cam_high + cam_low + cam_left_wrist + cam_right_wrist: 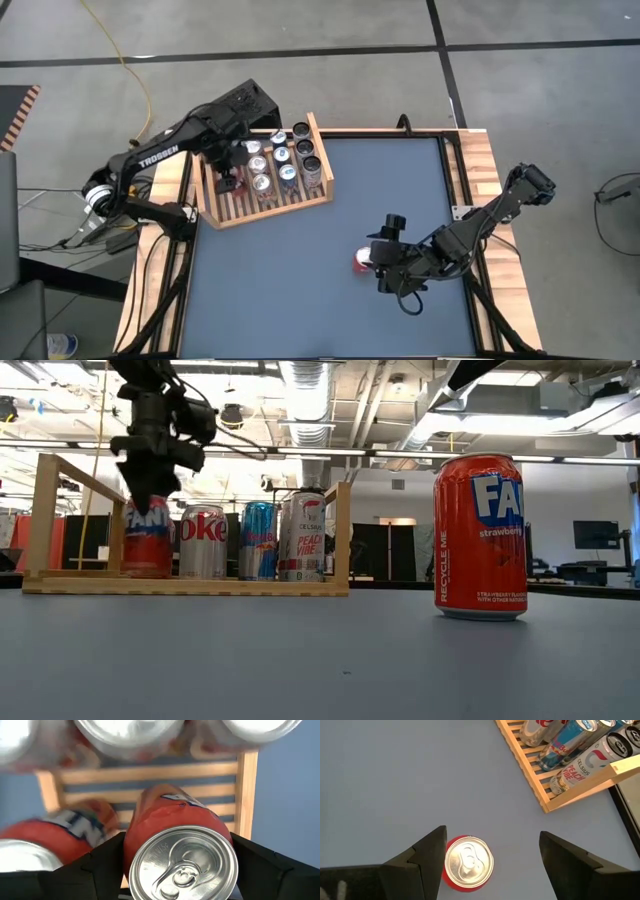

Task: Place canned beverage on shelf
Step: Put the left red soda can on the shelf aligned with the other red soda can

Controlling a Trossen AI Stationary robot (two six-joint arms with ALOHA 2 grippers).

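Note:
The light-wood slatted shelf (225,210) stands at the table's far left and holds several upright cans (285,160). My left gripper (232,180) is over its left part, pointing down and shut on a red can (175,825). In the low view this can (148,545) is level with its neighbours; whether its bottom rests on the slats I cannot tell. A second red Fanta can (480,535) stands upright on the table right of centre. My right gripper (492,855) hangs open above it, fingers wide on either side, touching nothing. My left gripper pinches the red can's side wall (127,845) just below the top rim, one finger (100,865) on each side. The fingers come from above, pointing down. The can stays upright, its pull-tab top facing up, over the shelf's slats.
A black ridged box (250,103) sits behind the shelf. Another red can (50,835) stands close beside the held one. The shelf's raised side board (343,535) faces the loose can. Bare table (300,290) lies between the shelf and the table's near edge.

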